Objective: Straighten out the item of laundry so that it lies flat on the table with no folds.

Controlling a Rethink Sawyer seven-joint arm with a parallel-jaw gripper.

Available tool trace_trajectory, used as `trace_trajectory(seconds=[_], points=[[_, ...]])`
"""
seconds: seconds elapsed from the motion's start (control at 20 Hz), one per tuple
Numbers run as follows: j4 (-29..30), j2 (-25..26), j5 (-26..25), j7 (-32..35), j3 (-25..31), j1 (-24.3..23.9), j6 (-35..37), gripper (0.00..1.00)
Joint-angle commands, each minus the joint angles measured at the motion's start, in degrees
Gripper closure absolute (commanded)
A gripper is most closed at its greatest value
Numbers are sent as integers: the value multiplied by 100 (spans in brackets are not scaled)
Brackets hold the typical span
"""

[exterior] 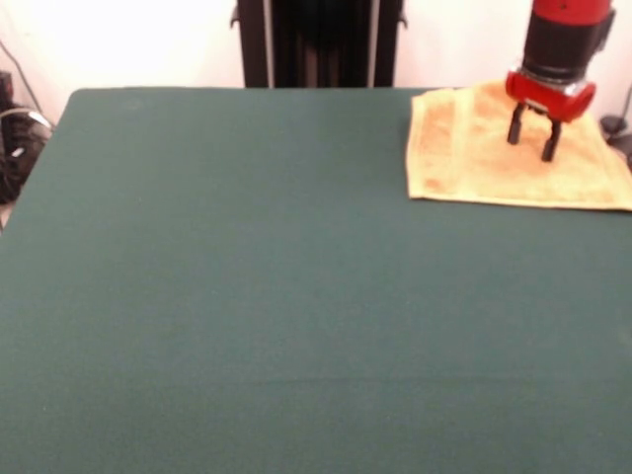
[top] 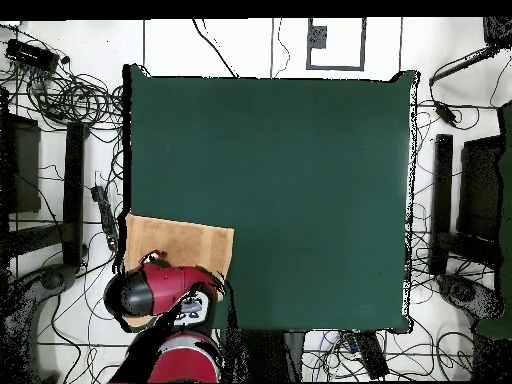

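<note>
Hovering over the towel (exterior: 494, 158) at the table's (exterior: 247, 296) far corner, the tool (exterior: 533, 138) is open, holding nothing.

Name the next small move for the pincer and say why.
Probably lift straight up and away. The towel already seems to lie flat at the table's corner with no fold showing, and the open pincer stands over its middle, gripping nothing.
</note>
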Motion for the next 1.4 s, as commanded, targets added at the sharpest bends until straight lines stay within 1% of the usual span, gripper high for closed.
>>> trace_trajectory(seconds=[0.05, 0.15, 0.2, 0.3, 0.45, 0.65, 0.85, 0.95, 1.1, 1.2, 1.3, 1.4], points=[[100, 374, 281, 750, 263, 119, -165, 0], [227, 139, 134, 544, 237, -94, 34, 0], [239, 22, 87, 465, 153, -119, 152, 0], [242, -174, -35, 252, 121, -327, 364, 0], [115, -217, -153, 47, 117, -488, 482, 0], [-60, -112, -312, -80, 30, -580, 496, 0], [-120, 22, -386, -43, 27, -638, 395, 0], [-53, 124, -290, 151, 116, -631, 317, 0], [47, 444, 90, 659, 319, -529, 65, 0], [-44, 687, 263, 876, 259, -351, -181, 0], [-189, 898, 306, 901, 136, -228, -447, 0], [-250, 1009, 336, 864, 108, -215, -556, 0]])
